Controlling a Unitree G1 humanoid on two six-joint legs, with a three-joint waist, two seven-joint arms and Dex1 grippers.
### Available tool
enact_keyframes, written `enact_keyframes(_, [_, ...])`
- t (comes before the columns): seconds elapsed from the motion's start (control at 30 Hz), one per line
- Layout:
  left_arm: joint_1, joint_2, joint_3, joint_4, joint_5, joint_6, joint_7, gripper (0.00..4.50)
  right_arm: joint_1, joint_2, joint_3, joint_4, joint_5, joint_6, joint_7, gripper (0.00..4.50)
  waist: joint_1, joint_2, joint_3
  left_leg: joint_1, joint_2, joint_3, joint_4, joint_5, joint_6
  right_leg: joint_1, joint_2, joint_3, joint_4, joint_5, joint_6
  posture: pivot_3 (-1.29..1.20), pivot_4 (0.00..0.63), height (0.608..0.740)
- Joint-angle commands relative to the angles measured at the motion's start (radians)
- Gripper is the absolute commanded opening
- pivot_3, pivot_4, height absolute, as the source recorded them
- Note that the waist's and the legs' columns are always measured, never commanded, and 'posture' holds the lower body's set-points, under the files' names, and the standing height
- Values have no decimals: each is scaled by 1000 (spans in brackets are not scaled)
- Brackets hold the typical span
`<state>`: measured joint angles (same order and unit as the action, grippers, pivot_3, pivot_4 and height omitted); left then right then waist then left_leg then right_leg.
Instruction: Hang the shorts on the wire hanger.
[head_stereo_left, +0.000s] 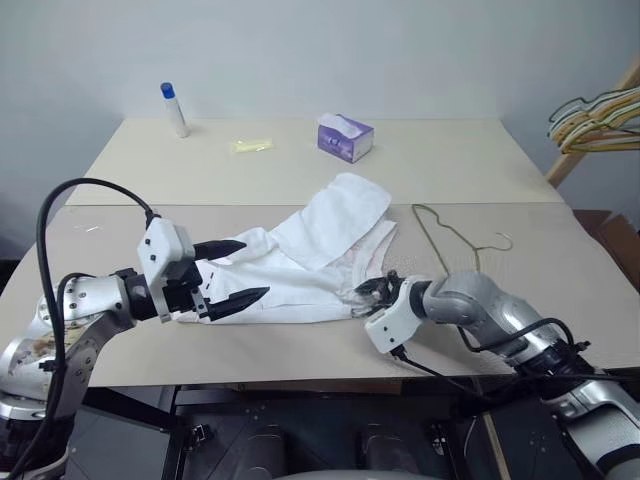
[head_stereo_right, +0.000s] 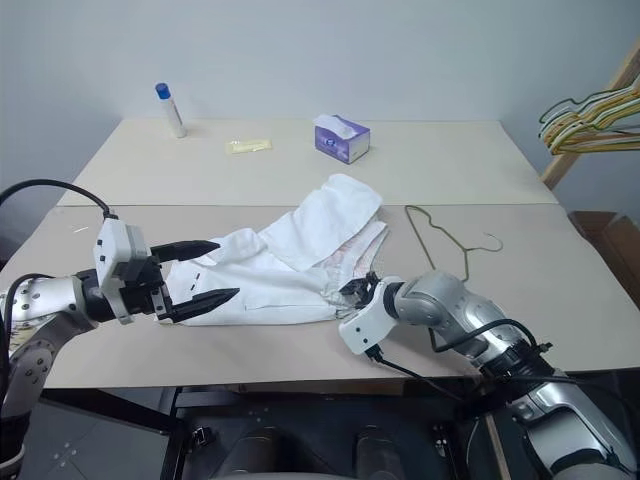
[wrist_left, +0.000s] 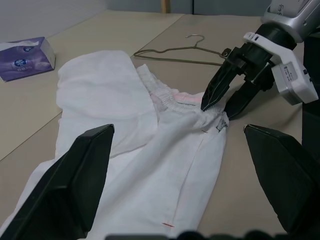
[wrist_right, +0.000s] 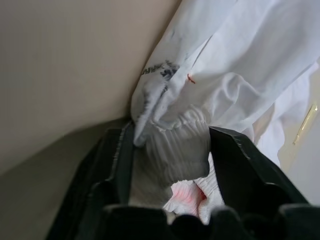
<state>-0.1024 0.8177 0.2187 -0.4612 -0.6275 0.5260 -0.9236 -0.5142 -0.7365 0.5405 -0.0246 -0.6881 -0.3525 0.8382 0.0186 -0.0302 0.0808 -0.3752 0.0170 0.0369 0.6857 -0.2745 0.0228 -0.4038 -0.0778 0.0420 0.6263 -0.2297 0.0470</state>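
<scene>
With the shorts (head_stereo_left: 300, 262) lying flat near the worktop's (head_stereo_left: 450, 150) front edge and the wire hanger (head_stereo_left: 455, 235) just beside them, your right gripper's (wrist_left: 220, 107) fingers straddled the gathered waistband, so you needed a deep, firm pinch before lifting, while your left gripper's (head_stereo_left: 235, 270) fingers stood spread over the other end.

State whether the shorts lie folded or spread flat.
Folded: on the shorts, one leg is turned back over the rest, and the cloth is rumpled at the waistband.
</scene>
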Motion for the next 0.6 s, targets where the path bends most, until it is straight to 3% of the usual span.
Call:
enact_keyframes(0.03, [-17, 7, 15, -21, -5, -9, 4, 4500, -16, 0, -3, 36, -57, 2, -16, 1382, 1, 0, 0, 0, 0, 0, 0, 0, 0, 0, 0, 0, 0, 0, 0, 121, 45, 740])
enact_keyframes(0.17, [-3, 4, 12, -29, -3, -13, 3, 4500, -10, 8, -27, 32, -76, 33, -27, 33, 0, 0, 0, 1, 0, 0, 0, 0, 0, 1, 0, 0, 1, 0, 0, 118, 43, 740])
enact_keyframes(0.33, [22, 24, -23, -8, 90, -74, -8, 4500, 30, -7, -94, -26, 26, 49, -7, 12, 1, 0, 0, 1, 0, 0, 0, 0, 0, 1, 0, 0, 0, 0, 0, 115, 43, 740])
enact_keyframes(0.6, [137, 156, -200, 215, 514, -556, -111, 4500, 98, -84, -207, -154, 214, 68, 89, 12, -1, 0, 0, 2, 0, 2, -1, 0, 0, 1, 0, 0, 0, 0, -1, 99, 39, 740])
